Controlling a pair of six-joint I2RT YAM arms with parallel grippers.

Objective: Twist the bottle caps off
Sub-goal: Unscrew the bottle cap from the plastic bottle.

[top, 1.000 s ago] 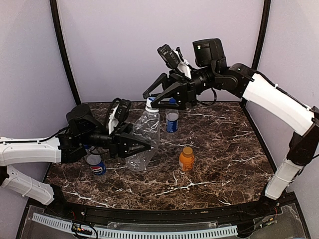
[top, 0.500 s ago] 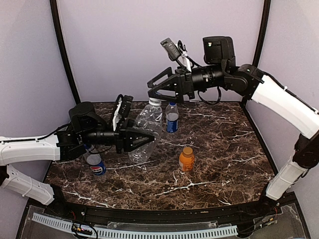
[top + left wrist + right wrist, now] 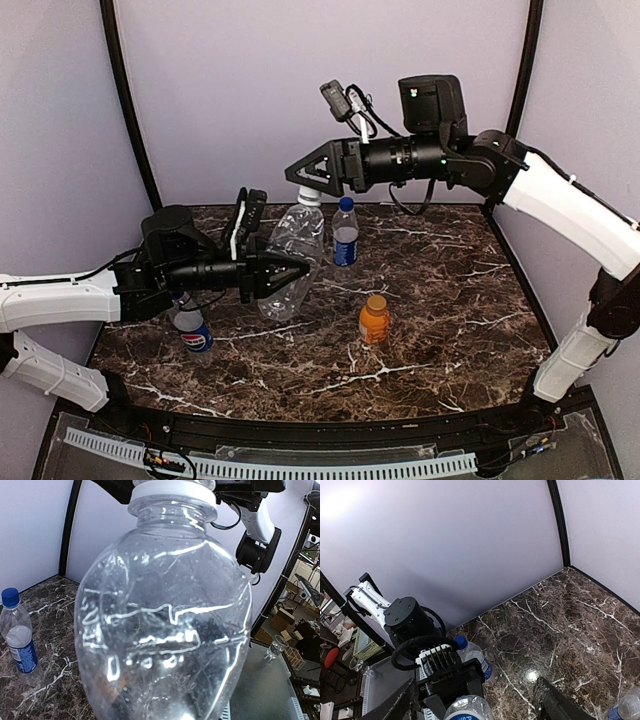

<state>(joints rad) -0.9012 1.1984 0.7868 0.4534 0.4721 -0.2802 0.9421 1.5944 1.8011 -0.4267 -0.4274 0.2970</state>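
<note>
Plainly the clear bottle (image 3: 293,255) is empty, so I judge it light. Its thin walls already look dented and would buckle under a hard squeeze. The smooth plastic is probably slippery too, so a hold low on the wide body, where there is most to bear on, seems safest. The left pincer (image 3: 290,275) is clamped on that part, holding the bottle tilted over the table (image 3: 450,300) with its neck leaning up and away. Whether its base touches the marble I cannot tell.

The white cap (image 3: 311,197) sits on the neck, small and stiff. It is best taken across its sides, squarely, since a skewed pinch would likely slide off. The right pincer (image 3: 303,182) comes in from the right at neck height, its jaws spread wide in its own wrist view. From above, its tips lie just over and beside the cap. I cannot tell whether either finger touches it.
</note>
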